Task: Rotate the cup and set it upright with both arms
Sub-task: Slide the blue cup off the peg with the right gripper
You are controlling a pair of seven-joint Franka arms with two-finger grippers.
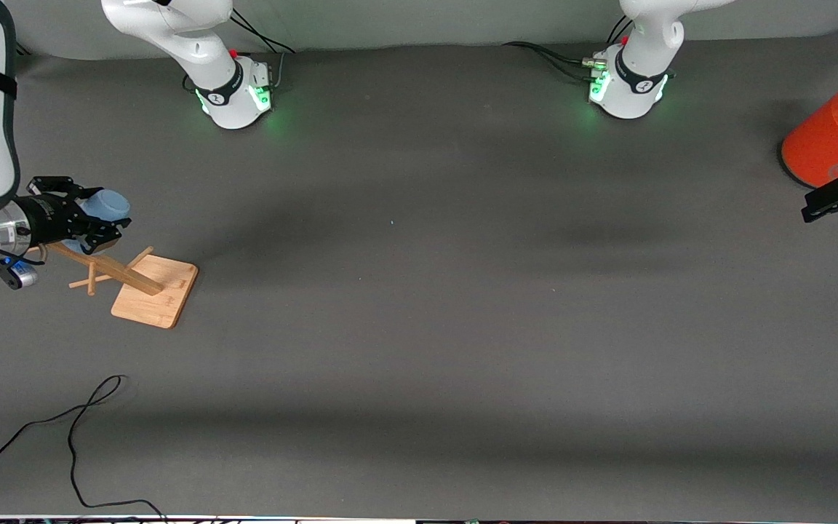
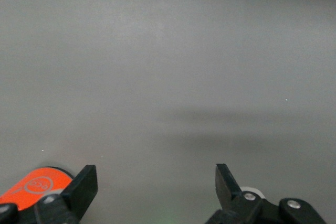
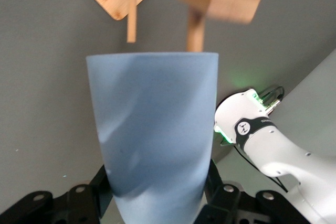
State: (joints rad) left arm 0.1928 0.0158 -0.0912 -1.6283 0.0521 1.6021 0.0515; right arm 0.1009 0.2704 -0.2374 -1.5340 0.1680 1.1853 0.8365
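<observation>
My right gripper (image 1: 101, 216) is shut on the light-blue cup (image 1: 106, 204) at the right arm's end of the table. It holds the cup on its side in the air, over the top of a wooden peg rack (image 1: 150, 287). In the right wrist view the cup (image 3: 155, 135) fills the space between the fingers (image 3: 102, 184), with its wide rim pointing away from the palm toward the rack's pegs (image 3: 195, 31). My left gripper (image 1: 830, 200) is open and empty at the left arm's end of the table, beside the orange cylinder (image 1: 823, 142). The left wrist view shows only grey table between its fingertips (image 2: 84, 184).
The rack's flat wooden base (image 1: 168, 300) lies on the grey mat, with its slanted post and pegs toward the right gripper. A loose black cable (image 1: 73, 429) lies near the front camera at the right arm's end. The orange cylinder also shows in the left wrist view (image 2: 37, 184).
</observation>
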